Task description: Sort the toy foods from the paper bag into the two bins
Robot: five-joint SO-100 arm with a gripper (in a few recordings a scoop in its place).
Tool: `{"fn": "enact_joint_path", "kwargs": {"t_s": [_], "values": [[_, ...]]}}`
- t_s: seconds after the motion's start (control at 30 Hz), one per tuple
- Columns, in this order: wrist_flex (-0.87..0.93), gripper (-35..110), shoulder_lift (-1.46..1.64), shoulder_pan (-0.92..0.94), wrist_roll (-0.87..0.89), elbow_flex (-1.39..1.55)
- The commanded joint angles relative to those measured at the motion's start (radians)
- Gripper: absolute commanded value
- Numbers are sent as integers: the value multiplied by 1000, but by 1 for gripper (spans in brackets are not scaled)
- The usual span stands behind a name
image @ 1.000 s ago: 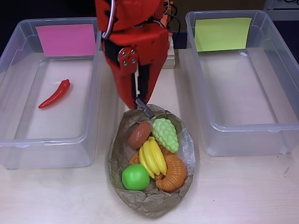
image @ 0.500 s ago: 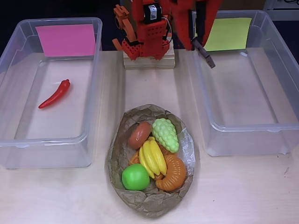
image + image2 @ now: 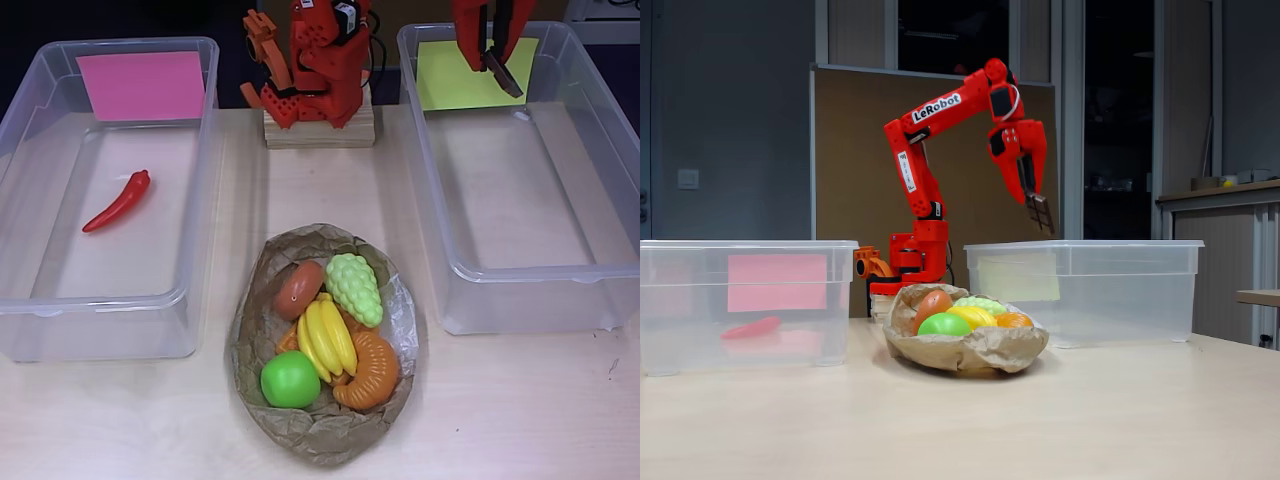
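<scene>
While the fingers [image 3: 1039, 212] grip a chocolate bar [image 3: 503, 79] over the yellow-green bin [image 3: 520, 272], one chili [image 3: 117, 200] is sorted; six remain bagged.

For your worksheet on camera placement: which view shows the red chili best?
The overhead view: the red chili lies fully visible on the floor of the pink-labelled bin. In the fixed view it is a blurred red shape behind the bin wall.

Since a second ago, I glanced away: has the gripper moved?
Yes. The gripper went from the paper bag's far edge up and right, over the yellow-green-labelled bin.
</scene>
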Motion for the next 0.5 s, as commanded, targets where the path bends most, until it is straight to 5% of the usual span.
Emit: {"fn": "enact_joint_path", "kwargs": {"t_s": [0.0, 0.47], "values": [[-55, 0, 25, -147, 387, 98], [-201, 0, -295, -301, 1284, 284]]}}
